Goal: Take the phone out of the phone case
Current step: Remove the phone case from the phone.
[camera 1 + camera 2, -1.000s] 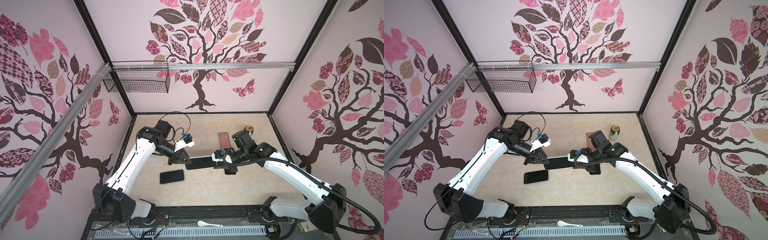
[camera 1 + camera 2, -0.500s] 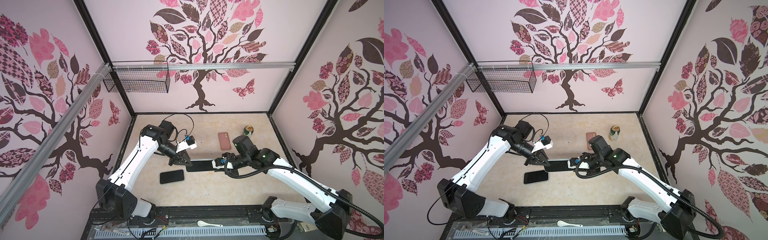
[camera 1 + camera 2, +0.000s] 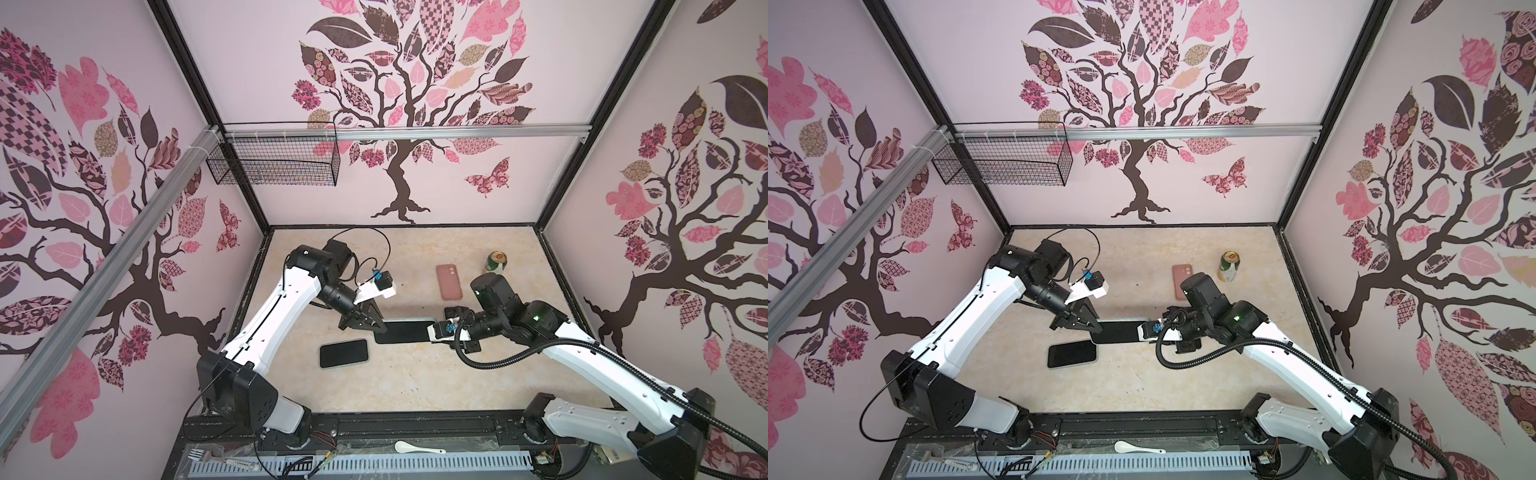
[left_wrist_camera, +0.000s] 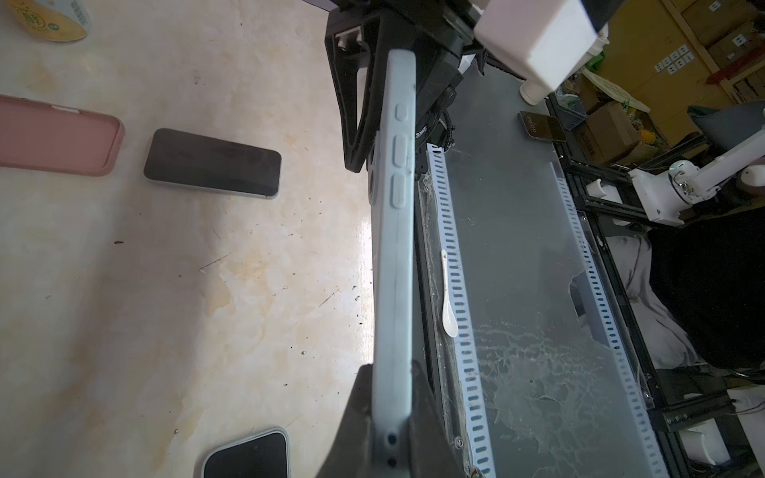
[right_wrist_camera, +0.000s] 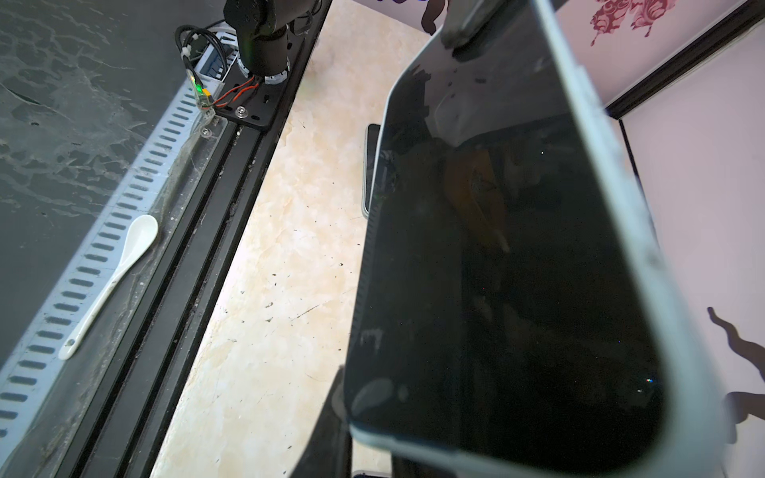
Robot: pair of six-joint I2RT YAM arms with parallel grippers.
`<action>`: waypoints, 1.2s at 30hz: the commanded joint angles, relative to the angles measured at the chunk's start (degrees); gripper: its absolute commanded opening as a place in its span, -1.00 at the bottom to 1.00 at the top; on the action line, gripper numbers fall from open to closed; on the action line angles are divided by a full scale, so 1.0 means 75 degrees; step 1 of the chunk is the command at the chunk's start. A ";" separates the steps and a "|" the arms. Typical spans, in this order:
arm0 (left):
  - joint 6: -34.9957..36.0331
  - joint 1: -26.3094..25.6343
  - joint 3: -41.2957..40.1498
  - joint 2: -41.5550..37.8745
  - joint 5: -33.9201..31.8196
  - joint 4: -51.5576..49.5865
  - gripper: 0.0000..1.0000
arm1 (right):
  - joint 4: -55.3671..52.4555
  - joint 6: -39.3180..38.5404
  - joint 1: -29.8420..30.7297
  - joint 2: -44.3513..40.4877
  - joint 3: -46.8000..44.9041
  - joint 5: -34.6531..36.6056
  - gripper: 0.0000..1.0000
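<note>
Two robot arms hold a pale blue phone case [image 4: 393, 248] between them over the middle of the marbled table [image 3: 415, 386], the phone [image 3: 404, 331] seated inside with its dark screen facing up in both top views. The left gripper [image 3: 375, 328] is pinched onto one short end of the case, a finger on either face in the left wrist view, and the right gripper [image 3: 433, 332] is clamped on the opposite end. The case appears lifted clear of the tabletop, though the top views do not make the gap plain. A bare phone [image 3: 344, 353] lies flat on the table near the left gripper, and another dark handset [image 4: 213, 167] lies near a pink case [image 3: 449, 282]. A drink can [image 3: 495, 262] stands towards the back right corner, and a white spoon [image 3: 419, 448] rests on the slotted strip in front of the table
</note>
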 commanded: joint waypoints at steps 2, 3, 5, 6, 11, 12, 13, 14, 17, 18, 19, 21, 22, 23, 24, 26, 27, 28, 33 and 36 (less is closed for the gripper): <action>-0.0193 -0.0457 0.0172 0.0278 0.0904 -0.0216 -1.00 | 0.2746 -0.0485 0.0307 -0.0267 0.0459 -0.0309 -1.00; -0.0172 -0.0467 0.0171 0.0278 0.0908 -0.0231 -1.00 | 0.2753 -0.0513 0.0322 -0.0289 0.0444 -0.0263 -1.00; -0.0170 -0.0464 0.0179 0.0290 0.0903 -0.0247 -1.00 | 0.2730 -0.0567 0.0349 -0.0303 0.0426 -0.0177 -1.00; -0.0186 -0.0469 0.0182 0.0301 0.0913 -0.0252 -1.00 | 0.2712 -0.0580 0.0361 -0.0303 0.0427 -0.0166 -1.00; -0.0107 -0.0476 0.0272 0.0399 0.0937 -0.0328 -1.00 | 0.2771 -0.0680 0.0403 -0.0256 0.0364 0.0106 -1.00; -0.0067 -0.0469 0.0275 0.0413 0.0943 -0.0381 -1.00 | 0.2841 -0.0656 0.0403 -0.0287 0.0307 0.0156 -1.00; -0.0012 -0.0481 0.0281 0.0425 0.0956 -0.0439 -1.00 | 0.2928 -0.0643 0.0406 -0.0325 0.0246 0.0242 -1.00; 0.0017 -0.0482 0.0271 0.0431 0.0954 -0.0487 -1.00 | 0.3017 -0.0611 0.0397 -0.0371 0.0184 0.0345 -1.00; 0.0032 -0.0485 0.0238 0.0420 0.0901 -0.0497 -1.00 | 0.3175 -0.0558 0.0398 -0.0496 0.0069 0.0627 -1.00; 0.0013 -0.0482 0.0236 0.0408 0.0859 -0.0476 -1.00 | 0.3178 -0.0578 0.0398 -0.0529 0.0050 0.0662 -1.00; -0.0018 -0.0480 0.0229 0.0396 0.0803 -0.0438 -1.00 | 0.3161 -0.0590 0.0403 -0.0559 0.0034 0.0670 -1.00; -0.0065 -0.0426 0.0249 0.0333 0.0753 -0.0347 -1.00 | 0.3060 -0.0568 0.0397 -0.0668 -0.0051 0.0682 -1.00; -0.0085 -0.0369 0.0261 0.0259 0.0818 -0.0293 -1.00 | 0.2969 -0.0546 0.0401 -0.0730 -0.0082 0.0694 -0.93; -0.0087 -0.0271 0.0258 0.0136 0.0922 -0.0237 -1.00 | 0.2882 -0.0472 0.0405 -0.0826 -0.0159 0.0722 -0.84; -0.0149 -0.0160 0.0209 -0.0052 0.1035 -0.0062 -1.00 | 0.2847 -0.0359 0.0398 -0.0941 -0.0255 0.0770 -0.74; -0.0554 0.0106 0.0005 -0.0499 0.1134 0.0523 -1.00 | 0.2841 -0.0164 0.0397 -0.1222 -0.0486 0.0938 -0.49; -0.0912 0.0247 -0.0174 -0.0805 0.1110 0.1012 -1.00 | 0.2849 0.0010 0.0401 -0.1371 -0.0628 0.1096 -0.33; -0.1274 0.0364 -0.0361 -0.1096 0.1090 0.1477 -1.00 | 0.2859 0.0194 0.0389 -0.1466 -0.0743 0.1276 -0.21; -0.3334 0.0574 -0.1736 -0.2807 0.0565 0.4405 -1.00 | 0.3395 0.2233 0.0187 -0.1923 -0.1477 0.2238 0.03; -0.4308 0.0585 -0.2515 -0.3571 0.0358 0.5839 -1.00 | 0.4290 0.3704 -0.0419 -0.2220 -0.2084 0.1728 0.00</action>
